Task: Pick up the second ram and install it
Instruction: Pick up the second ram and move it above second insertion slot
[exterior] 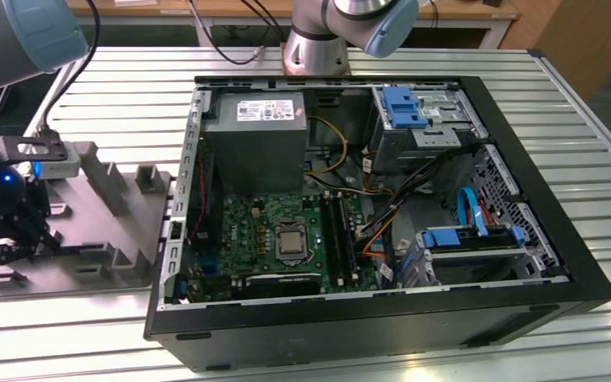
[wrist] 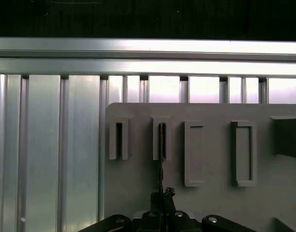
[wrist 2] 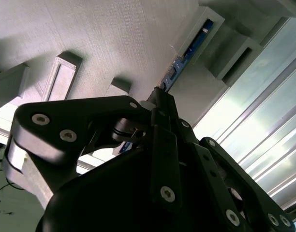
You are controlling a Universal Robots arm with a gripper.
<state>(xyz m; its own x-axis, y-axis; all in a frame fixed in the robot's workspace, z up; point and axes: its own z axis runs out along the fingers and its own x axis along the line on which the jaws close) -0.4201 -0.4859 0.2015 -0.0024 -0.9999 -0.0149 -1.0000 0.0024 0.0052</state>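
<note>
The second ram is a thin blue-green strip standing on edge in a slotted block of the grey tray. In the first wrist view the ram shows edge-on as a dark line running from a tray slot to my gripper. My gripper has its black fingers drawn together on the strip's near part. In the exterior view the gripper hangs low over the tray, at the exterior view's left. The motherboard's long black slots lie inside the open case.
An open computer case lies flat to the right of the tray, with a grey power supply, loose cables and blue drive brackets. A second arm's base stands behind the case. The slatted aluminium table surrounds everything.
</note>
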